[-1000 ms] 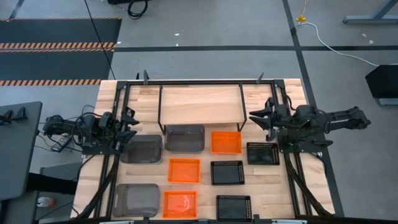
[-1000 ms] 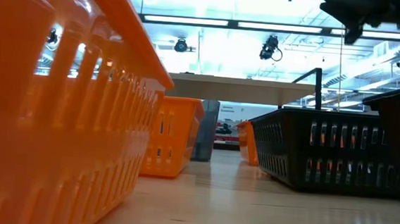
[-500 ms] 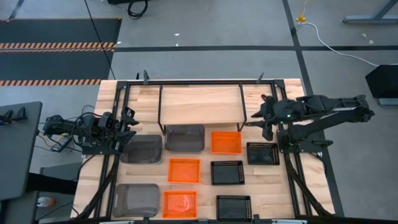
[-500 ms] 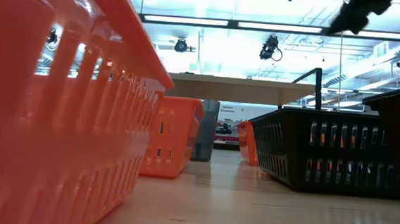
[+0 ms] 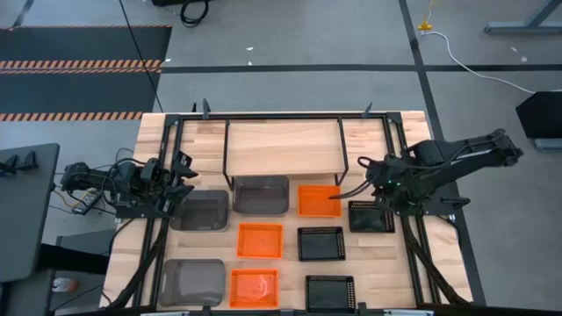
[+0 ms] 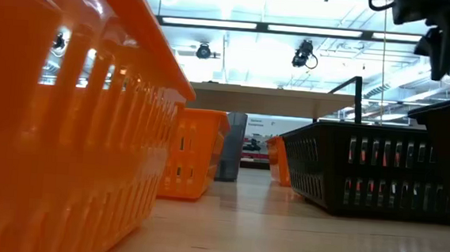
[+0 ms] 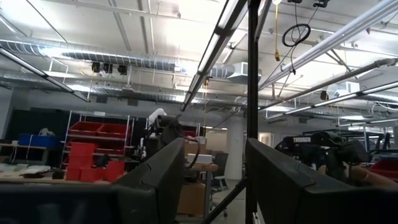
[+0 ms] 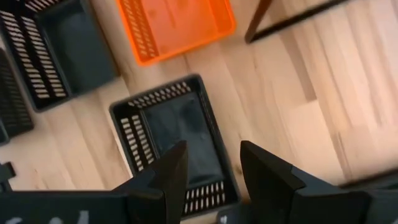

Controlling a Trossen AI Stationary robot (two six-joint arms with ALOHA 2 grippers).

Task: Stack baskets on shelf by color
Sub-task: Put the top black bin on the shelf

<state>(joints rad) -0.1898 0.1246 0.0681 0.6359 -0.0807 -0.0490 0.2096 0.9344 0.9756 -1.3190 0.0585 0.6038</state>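
Observation:
Nine baskets rest with their bottoms on the table in front of the shelf [image 5: 284, 145]. Three are grey [image 5: 200, 211] [image 5: 261, 195] [image 5: 193, 281], three orange [image 5: 319, 200] [image 5: 260, 240] [image 5: 254, 287], three black [image 5: 371, 216] [image 5: 320, 243] [image 5: 330, 291]. My right gripper [image 5: 374, 190] hangs open above the far black basket [image 8: 177, 140], fingers pointing down at it without touching; it also shows in the low view [image 6: 434, 25]. My left gripper [image 5: 184, 173] is open and empty at the table's left, beside a grey basket.
The shelf's wooden top is bare. Its thin black leg [image 8: 283, 22] stands just beyond the orange basket [image 8: 174, 25] near my right gripper. Black arm mounts and rails run along both table sides. The black rail and arm mount lie right of the far black basket.
My right arm has lifted off its rest and drawn its gripper slightly back toward the right. Its gripper has tipped to point down and come a little toward the near edge, over the far black basket. The baskets have not moved.

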